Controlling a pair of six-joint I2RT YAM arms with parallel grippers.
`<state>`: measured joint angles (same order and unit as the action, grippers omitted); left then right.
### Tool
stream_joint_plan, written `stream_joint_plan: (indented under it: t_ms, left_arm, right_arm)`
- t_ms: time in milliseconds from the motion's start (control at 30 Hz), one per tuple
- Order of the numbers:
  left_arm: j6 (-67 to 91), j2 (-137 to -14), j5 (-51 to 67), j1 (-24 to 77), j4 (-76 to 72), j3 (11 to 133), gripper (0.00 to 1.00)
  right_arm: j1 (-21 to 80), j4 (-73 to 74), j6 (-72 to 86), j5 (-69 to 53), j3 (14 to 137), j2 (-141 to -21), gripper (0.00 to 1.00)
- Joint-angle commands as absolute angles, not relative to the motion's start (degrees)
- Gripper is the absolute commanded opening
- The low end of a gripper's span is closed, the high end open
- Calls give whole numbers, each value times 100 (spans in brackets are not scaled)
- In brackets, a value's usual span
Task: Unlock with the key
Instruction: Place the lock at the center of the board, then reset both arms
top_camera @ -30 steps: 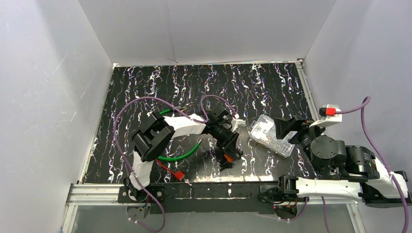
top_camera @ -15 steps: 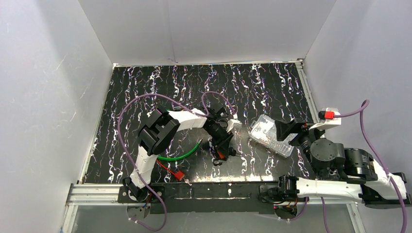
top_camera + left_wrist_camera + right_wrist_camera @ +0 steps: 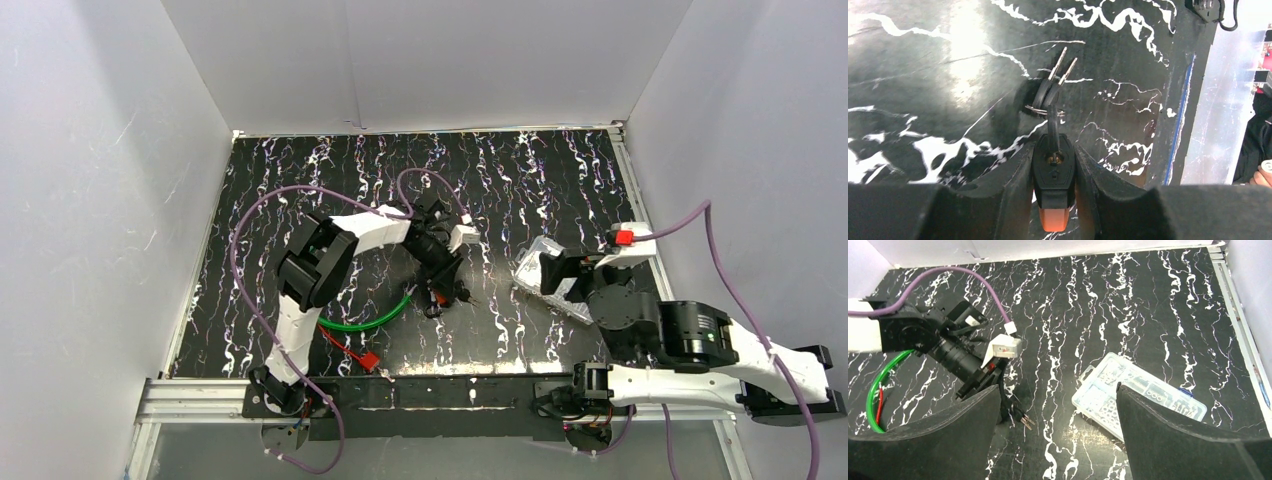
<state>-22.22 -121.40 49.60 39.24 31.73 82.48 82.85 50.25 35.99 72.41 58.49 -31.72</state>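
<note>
My left gripper (image 3: 1053, 167) is shut on the black lock body (image 3: 1053, 172), which has an orange end (image 3: 1054, 220). A key (image 3: 1052, 122) sticks in its keyhole. Two spare keys (image 3: 1060, 65) hang from the ring and lie on the black marbled table (image 3: 923, 75). In the top view the left gripper (image 3: 440, 288) is at table centre with the keys (image 3: 463, 296) beside it. The green cable (image 3: 370, 322) curves off to its left. My right gripper (image 3: 1058, 390) is open and empty, above the table to the keys' (image 3: 1024, 419) right.
A clear plastic parts box (image 3: 533, 266) lies at the right, partly under my right gripper (image 3: 560, 272); it also shows in the right wrist view (image 3: 1138, 395). A red-tipped wire (image 3: 362, 358) lies near the front edge. White walls enclose the table.
My left gripper has moved back and to the left with the lock, dragging the keys. My right arm has swung left, over the plastic box.
</note>
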Motion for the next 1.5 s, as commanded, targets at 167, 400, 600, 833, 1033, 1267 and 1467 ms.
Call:
stream_joint_plan:
  t_ms: [167,400,600,833,1033,1267,1467]
  left_arm:
    - [-1859,-11519,4606,3500,3585,8470,98]
    - [-1079,-11264,4480,2891,5422,10353,98]
    - [-959,-11243,4005,1987,6976,12569,98]
    - [-819,-9986,3239,895,6154,11001,98]
    - [-764,-9116,2650,151,4504,8526,98]
    - [-577,-8069,2072,-599,2083,6165,98]
    - [-448,-7739,1756,-700,843,4991,98]
  right_arm:
    - [8210,4668,3607,7232,5949,-3438,93]
    - [7727,4039,3012,6685,6043,-3711,93]
    - [4938,3362,2556,3870,6068,-4247,93]
    - [2314,2192,3242,2040,5533,-4883,94]
    - [1644,223,2617,2514,3905,-5028,95]
    - [697,-129,2934,2713,3400,-5493,95]
    - [462,-1998,1978,3146,2459,-5391,95]
